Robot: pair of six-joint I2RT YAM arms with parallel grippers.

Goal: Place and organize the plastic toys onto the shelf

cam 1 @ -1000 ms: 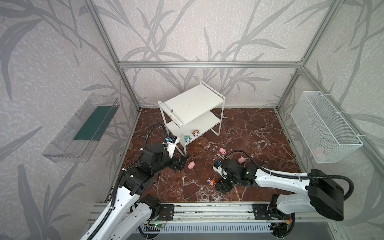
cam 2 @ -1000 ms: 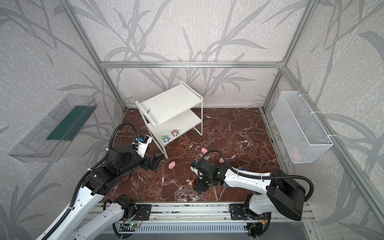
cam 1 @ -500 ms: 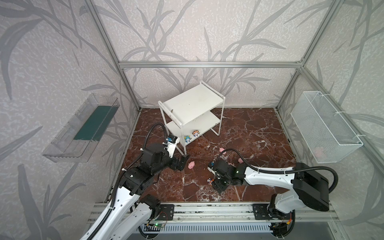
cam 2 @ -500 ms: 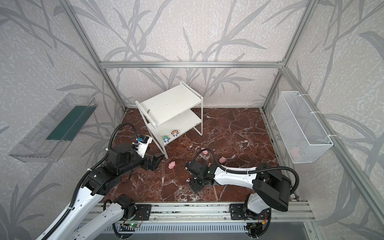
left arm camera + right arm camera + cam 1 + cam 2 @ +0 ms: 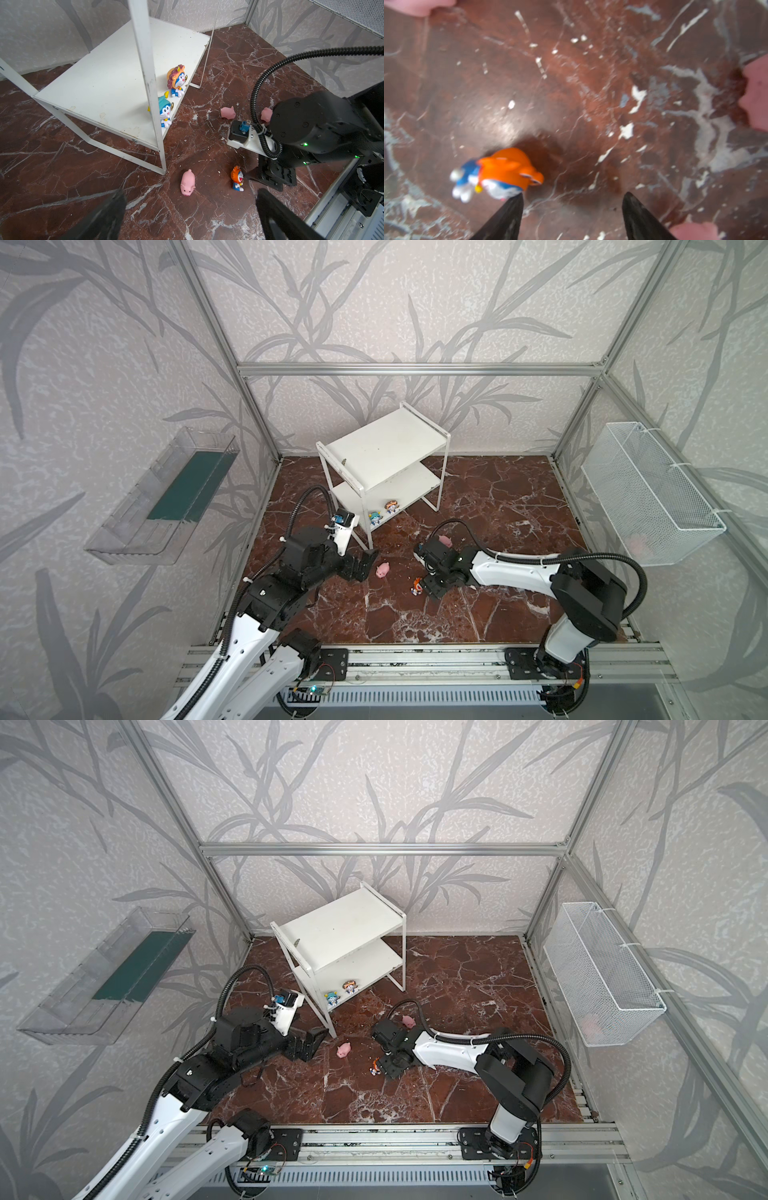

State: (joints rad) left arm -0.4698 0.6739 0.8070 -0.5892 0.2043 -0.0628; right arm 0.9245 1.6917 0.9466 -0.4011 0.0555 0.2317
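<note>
The floor (image 5: 498, 497) is shiny red-brown stone with white cracks, and the walls have grey leaves on them. The white shelf (image 5: 382, 448) stands at the back. A blue-hat figure (image 5: 165, 112) and a lion-mane figure (image 5: 177, 81) sit at the edge of its low board. A pink pig (image 5: 382, 571) lies on the floor near the left gripper (image 5: 368, 566), which is wide open and empty. The right gripper (image 5: 573, 196) is open and empty too, with an orange figure (image 5: 506, 170) just outside one finger.

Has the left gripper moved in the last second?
No. The left gripper stays beside the front leg of the shelf, jaws open, with the same gap to the pink pig.
</note>
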